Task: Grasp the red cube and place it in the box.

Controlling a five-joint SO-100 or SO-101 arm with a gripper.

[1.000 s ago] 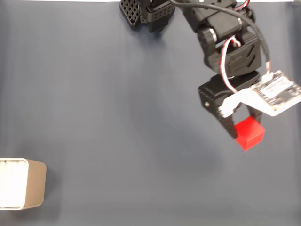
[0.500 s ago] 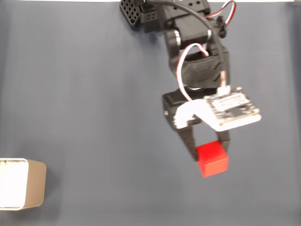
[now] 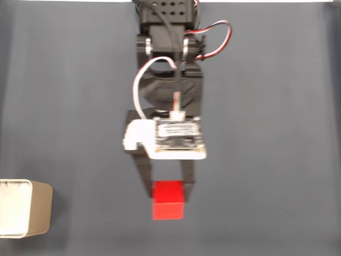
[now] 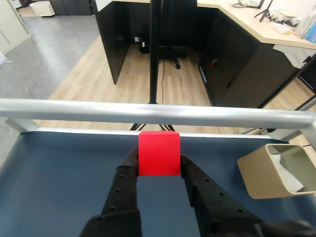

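The red cube [image 3: 168,200] hangs above the dark blue table, clamped between the black fingers of my gripper [image 3: 166,192], which is shut on it. In the wrist view the red cube [image 4: 158,153] sits squarely between the two fingertips of the gripper [image 4: 158,165]. The tan box [image 3: 24,208] with a white inside stands at the lower left edge of the fixed view, well to the left of the cube. The same box [image 4: 276,170] appears at the right of the wrist view, its opening facing up.
A metal rail [image 4: 158,114] runs along the table's far edge in the wrist view, with office floor and desks beyond. The arm's base [image 3: 168,16] stands at the top middle of the fixed view. Bare blue mat [image 3: 80,106] lies between gripper and box.
The arm has swung from the right side toward the middle of the fixed view, carrying the red cube leftward and lower in the picture. The box has not moved.
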